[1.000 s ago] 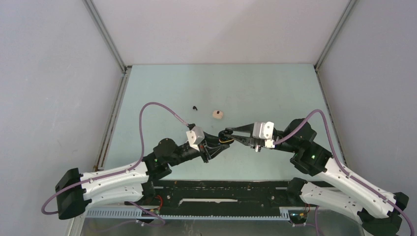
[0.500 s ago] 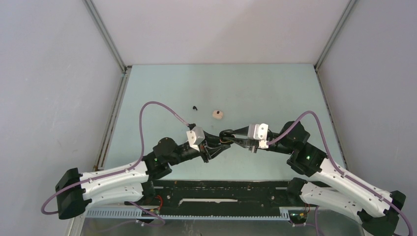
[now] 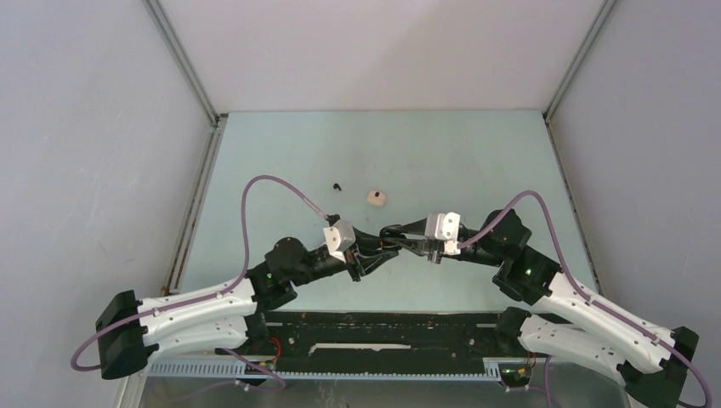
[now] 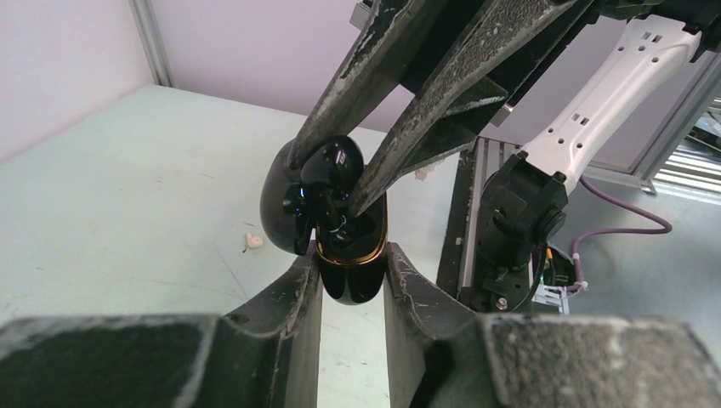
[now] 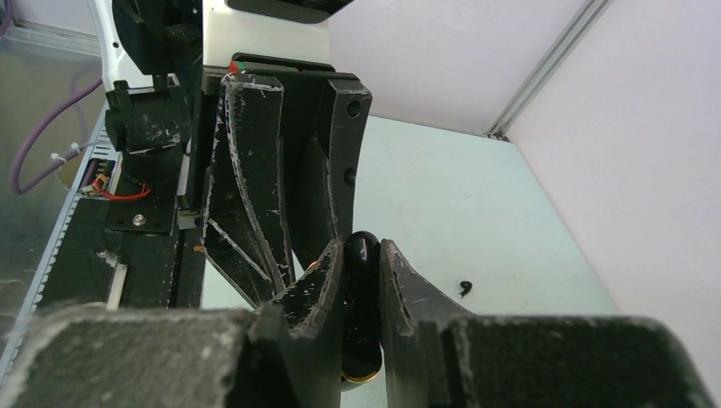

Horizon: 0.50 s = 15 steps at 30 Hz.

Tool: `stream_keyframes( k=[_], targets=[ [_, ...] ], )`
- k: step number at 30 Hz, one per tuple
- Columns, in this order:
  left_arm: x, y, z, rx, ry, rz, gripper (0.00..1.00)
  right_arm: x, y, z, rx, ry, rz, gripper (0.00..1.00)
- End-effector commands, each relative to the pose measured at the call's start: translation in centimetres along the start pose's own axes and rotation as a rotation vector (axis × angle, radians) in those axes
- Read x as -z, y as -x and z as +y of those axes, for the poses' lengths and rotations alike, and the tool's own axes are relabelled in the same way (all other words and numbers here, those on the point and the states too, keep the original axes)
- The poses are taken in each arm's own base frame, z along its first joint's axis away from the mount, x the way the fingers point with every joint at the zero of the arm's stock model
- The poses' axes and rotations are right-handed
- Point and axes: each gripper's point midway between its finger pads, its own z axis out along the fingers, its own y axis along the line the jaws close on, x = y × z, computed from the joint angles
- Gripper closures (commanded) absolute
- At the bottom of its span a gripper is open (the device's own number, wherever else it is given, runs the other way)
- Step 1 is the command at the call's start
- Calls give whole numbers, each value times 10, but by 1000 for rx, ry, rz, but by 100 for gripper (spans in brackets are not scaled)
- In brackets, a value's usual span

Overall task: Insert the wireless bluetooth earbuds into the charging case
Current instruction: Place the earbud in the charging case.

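My left gripper (image 4: 353, 272) is shut on the base of a glossy black charging case (image 4: 350, 276) with a gold rim; its lid (image 4: 281, 200) stands open to the left. From above, my right gripper (image 4: 327, 183) reaches into the open case and is shut on a black earbud (image 4: 333, 166) at the case's mouth. In the top view both grippers meet at the case (image 3: 389, 238), high above the table. Through the right wrist camera the black piece (image 5: 360, 280) sits pinched between my fingers. A black earbud (image 3: 337, 184) and a beige-pink one (image 3: 377, 197) lie on the table behind.
The pale green table (image 3: 476, 161) is walled in by grey panels left, right and back. A black rail (image 3: 383, 327) with the arm bases runs along the near edge. The loose black bud (image 5: 464, 287) lies to the left of my right fingers.
My right arm has moved down, bringing its gripper closer over the case. The left arm, the case and the two loose buds on the table stay where they were.
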Motion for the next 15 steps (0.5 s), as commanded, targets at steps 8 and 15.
stream_keyframes(
  k=[8,15],
  targets=[
    [-2,33,1,-39,4,-87,100,-7,7,0,-4,-6,-40,100],
    [2,36,3,-30,22,-107,100,-8,5,3,4,6,-38,100]
  ],
)
